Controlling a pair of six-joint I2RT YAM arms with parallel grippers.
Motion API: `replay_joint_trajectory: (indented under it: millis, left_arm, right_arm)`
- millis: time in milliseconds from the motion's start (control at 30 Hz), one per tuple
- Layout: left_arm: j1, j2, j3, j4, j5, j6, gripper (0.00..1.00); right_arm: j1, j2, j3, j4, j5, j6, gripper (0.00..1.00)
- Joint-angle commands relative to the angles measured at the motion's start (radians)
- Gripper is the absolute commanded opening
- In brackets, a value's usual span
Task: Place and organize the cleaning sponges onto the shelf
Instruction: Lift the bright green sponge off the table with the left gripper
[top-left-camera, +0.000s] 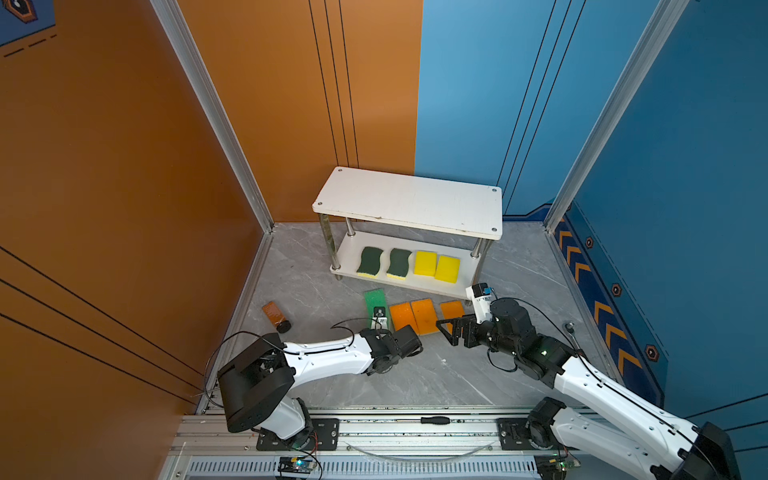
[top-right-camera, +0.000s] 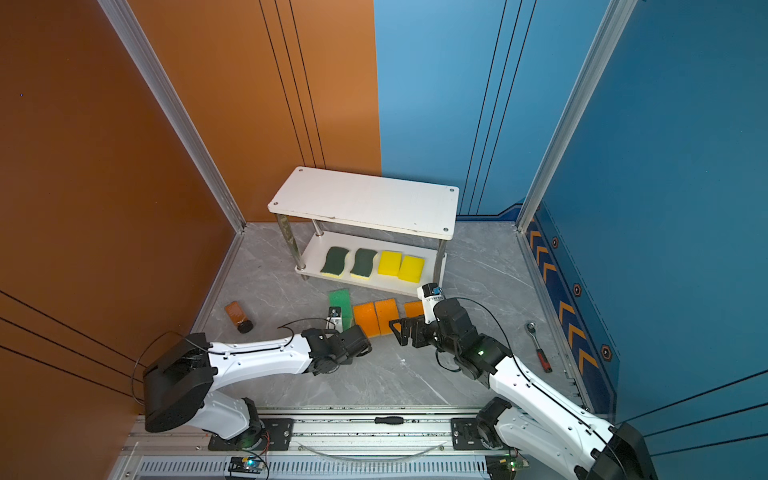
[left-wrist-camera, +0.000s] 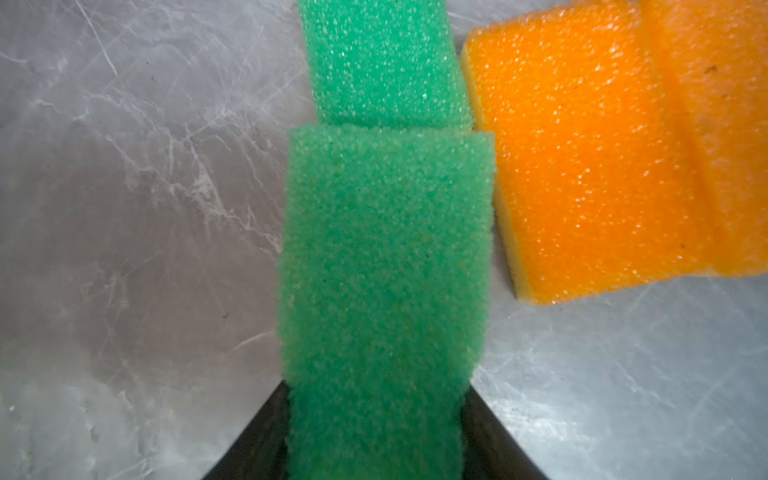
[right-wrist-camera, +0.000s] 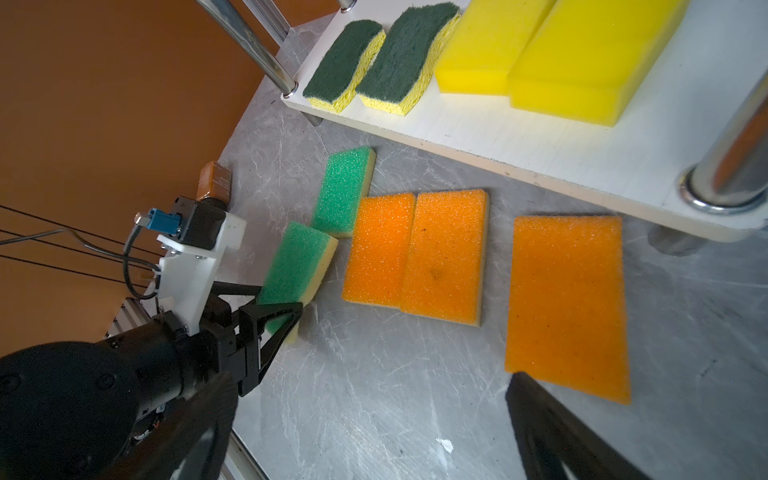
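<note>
My left gripper (left-wrist-camera: 376, 399) is shut on a light-green-topped sponge (left-wrist-camera: 386, 270), which the right wrist view shows tilted just above the floor (right-wrist-camera: 297, 266). A second light-green sponge (top-left-camera: 374, 301) lies flat just beyond it. Three orange-topped sponges (top-left-camera: 403, 316) (top-left-camera: 424, 316) (top-left-camera: 453, 309) lie to its right. The shelf (top-left-camera: 409, 201) stands behind, its lower board holding two dark-green wavy sponges (top-left-camera: 369, 262) (top-left-camera: 399, 264) and two plain yellow sponges (top-left-camera: 425, 262) (top-left-camera: 447, 269). My right gripper (top-left-camera: 445, 332) hangs open and empty at the near edge of the rightmost orange sponge (right-wrist-camera: 567, 303).
A brown bottle (top-left-camera: 276, 316) lies on its side on the floor at the left. A ratchet wrench (top-right-camera: 538, 347) lies by the right wall. A screwdriver (top-left-camera: 434, 419) rests on the front rail. Orange and blue walls enclose the grey marble floor (top-left-camera: 415, 374).
</note>
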Motion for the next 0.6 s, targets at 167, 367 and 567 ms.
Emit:
replay_joint_trajectory:
  millis: [167, 367, 567]
  left_arm:
    - [-0.01, -0.047, 0.076, -0.061, -0.013, 0.065, 0.58]
    - [-0.011, -0.064, 0.132, -0.096, -0.024, 0.109, 0.58]
    - [-0.011, -0.088, 0.176, -0.104, -0.016, 0.158, 0.59]
  right_arm:
    - [0.007, 0.008, -0.006, 0.02, -0.006, 0.011, 1.0]
    - [0.007, 0.014, -0.004, 0.02, -0.009, 0.011, 1.0]
    - [0.007, 0.014, -0.004, 0.019, -0.007, 0.01, 1.0]
